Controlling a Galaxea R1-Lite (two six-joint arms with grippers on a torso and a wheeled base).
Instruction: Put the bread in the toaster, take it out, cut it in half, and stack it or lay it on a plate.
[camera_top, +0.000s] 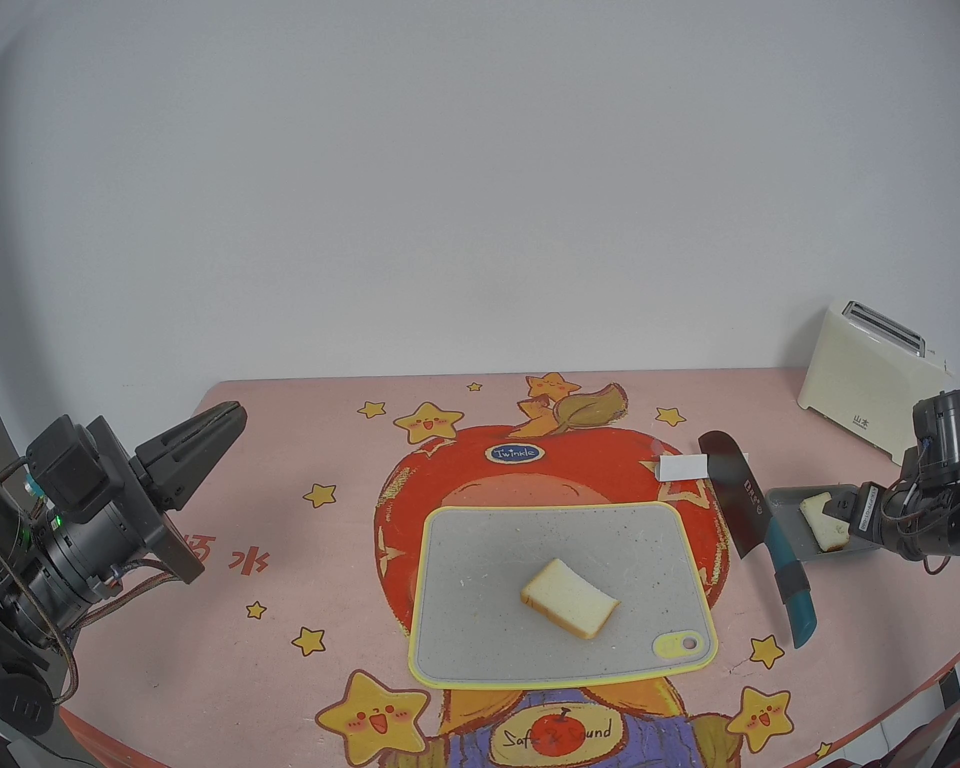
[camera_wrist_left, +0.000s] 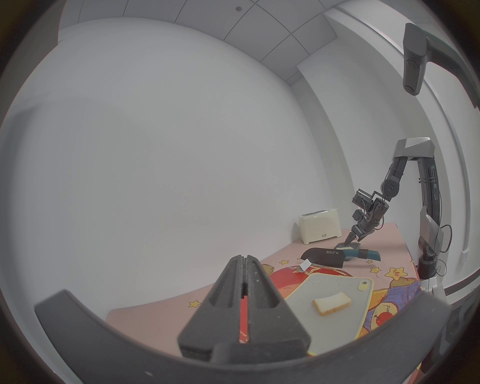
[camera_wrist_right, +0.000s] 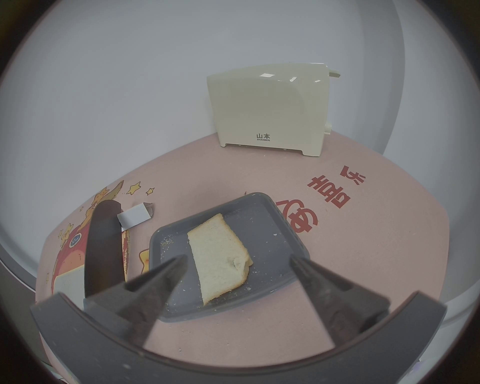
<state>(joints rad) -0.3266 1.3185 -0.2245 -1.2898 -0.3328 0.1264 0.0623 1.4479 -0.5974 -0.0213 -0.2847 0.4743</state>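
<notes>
one bread half (camera_wrist_right: 218, 257) flat on grey plate (camera_wrist_right: 272, 227)

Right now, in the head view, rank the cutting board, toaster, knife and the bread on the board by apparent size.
1. cutting board
2. toaster and knife, too close to rank: toaster bulkier but farther, knife longer
3. bread on the board

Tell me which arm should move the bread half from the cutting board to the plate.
Right, probably: the right tool is open over the plate, near the bread half on the cutting board; the left tool is shut, far off left.
</notes>
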